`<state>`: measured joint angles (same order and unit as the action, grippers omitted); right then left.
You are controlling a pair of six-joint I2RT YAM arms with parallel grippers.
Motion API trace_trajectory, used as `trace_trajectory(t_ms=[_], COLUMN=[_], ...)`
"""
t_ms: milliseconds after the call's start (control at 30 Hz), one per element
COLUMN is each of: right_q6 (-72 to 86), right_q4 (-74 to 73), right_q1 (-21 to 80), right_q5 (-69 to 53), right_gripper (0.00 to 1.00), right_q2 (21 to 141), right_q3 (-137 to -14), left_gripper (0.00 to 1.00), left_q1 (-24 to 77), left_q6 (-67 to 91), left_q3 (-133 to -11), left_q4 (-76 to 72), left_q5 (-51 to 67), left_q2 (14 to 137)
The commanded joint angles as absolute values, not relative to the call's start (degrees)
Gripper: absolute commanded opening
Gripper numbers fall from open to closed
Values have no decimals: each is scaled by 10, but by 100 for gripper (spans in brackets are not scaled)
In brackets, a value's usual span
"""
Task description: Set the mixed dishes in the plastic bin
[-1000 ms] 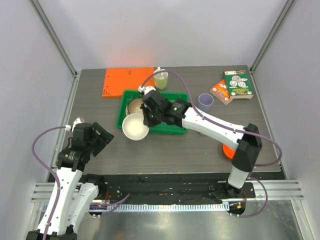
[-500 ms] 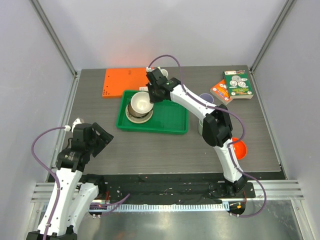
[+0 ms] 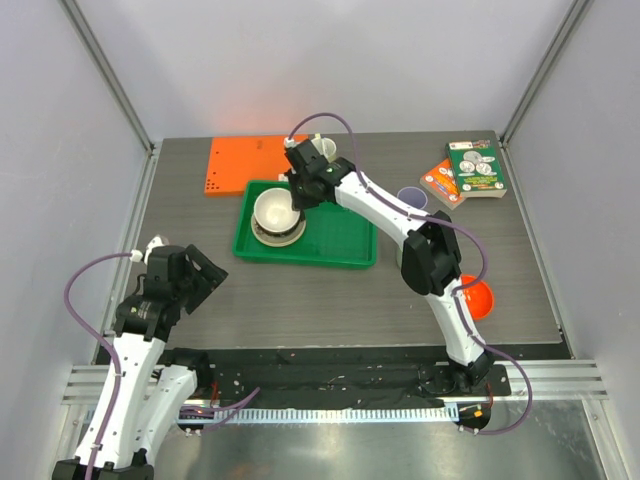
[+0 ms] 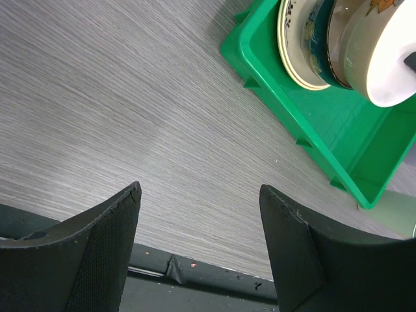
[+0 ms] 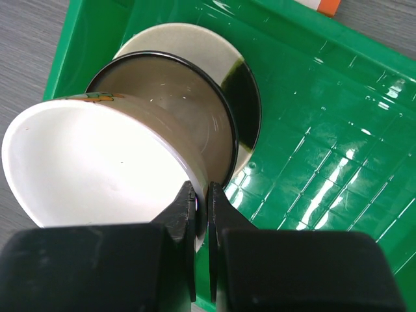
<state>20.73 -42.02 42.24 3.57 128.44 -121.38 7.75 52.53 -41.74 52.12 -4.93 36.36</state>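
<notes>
Right wrist view puts my right claw (image 5: 202,195) dead centre, its two fingers drawn together on the wall of the white bowl (image 5: 84,162), one inside the rim and one outside. The bowl is glossy white inside, with a small orange and green motif on its outer wall just under the rim. I hold it only slightly tilted, mouth towards the camera, leaning into the brown bowl (image 5: 182,110). I cannot tell whether it is resting there or only hanging from my grip.

The brown bowl is shiny brown inside with a thin dark rim, and it sits on a cream plate (image 5: 175,36) that has a dark patch along one edge. All of this is at the left end of the plastic bin (image 5: 312,162), a bright green shallow tray with a low rim and a ribbed, reflective floor.

From the top camera, the bin lies in the far middle of the grey worktop (image 3: 300,300), just near of the orange board (image 3: 255,162). The orange-red bowl (image 3: 478,297) sits on the worktop well to the right and nearer, outside the bin. The lavender cup (image 3: 410,200) stands just right of the bin, partly behind my right arm.

My left claw (image 3: 205,270) hangs over bare worktop at the near left, fingers apart, holding nothing.
</notes>
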Motion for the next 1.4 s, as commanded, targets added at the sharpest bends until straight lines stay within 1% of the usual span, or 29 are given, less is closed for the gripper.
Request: trace_trajectory(t_ms=[0,100,167,233,267,300,367,400,467,500,533,600,733,800,867,900,933,967,1000,1033,1067,1100,1133,1200,1233,1267,1300,1333,1367], right_q6=[218,215,214,213,213,212,214,214,215,216,218,220,222,228,228,228,226,226,230,235,242,258,267,277,283,286,293,313,321], right_q4=[-387,-388,-389,-391,-394,-395,-395,-395,-394,-394,-394,-394,-404,-408,-408,-408,-409,-408,-408,-408,-408,-408,-410,-412,-415,-420,-424,-434,-436], right_q1=[420,420,419,420,420,420,420,420,420,419,420,419,419,414,406,402,396,389,365,348,330,279,254,203,159,136,114,64,47], right_q5=[34,31,28,28,26,26,25,24,19,18,18,16,19,30,46,67,82,92,112,115,112,97,91,86,103,110,111,103,98], right_gripper=[4,5,7,11,14,22,25,36,45,52,55,60,62,67,69,70,71,74,75,76,77,77,77,78,79,80,81,81,81], right_q2=[1284,1293,1297,1303,1303,1304,1300,1298,1290,1288,1285,1274,1240,1194,1145,1094,1067,1041,1009,956,925,898,844,797,772,737,721,709,687], right_q3=[-1257,-1259,-1264,-1269,-1269,-1269,-1267,-1267,-1265,-1264,-1266,-1267,-1256,-1234,-1176,-1130,-1105,-1079,-1051,-1001,-975,-924,-899,-833,-813,-795,-763,-745,-728], left_gripper=[73,73,73,73,73,73,73,73,73,73,73,73,73,73,73,73,73,73,73,73,73,73,73,73,73,73,73,73,73], left_q1=[74,74,74,74,74,74,74,74,74,74,74,74,74,74,75,74,74,74,74,74,74,74,75,74,74,74,74,74,74], left_q6=[525,524,524,524,524,524,524,524,525,525,525,525,524,524,522,523,523,523,523,523,523,522,523,523,523,522,524,524,525], left_q3=[-420,-422,-422,-421,-421,-423,-422,-422,-422,-422,-422,-421,-421,-423,-421,-420,-419,-417,-417,-415,-413,-412,-410,-406,-405,-403,-402,-399,-396], left_q4=[510,512,512,512,512,514,514,515,515,515,514,514,516,516,515,515,514,511,510,507,505,503,498,496,494,492,490,487,485], left_q5=[-56,-58,-58,-58,-58,-58,-58,-59,-60,-59,-59,-58,-59,-60,-61,-60,-61,-59,-58,-57,-55,-53,-51,-48,-48,-48,-47,-47,-46], left_q2=[362,362,362,361,361,360,359,359,357,357,357,358,358,357,356,356,356,356,358,359,359,360,360,361,361,362,361,361,360])
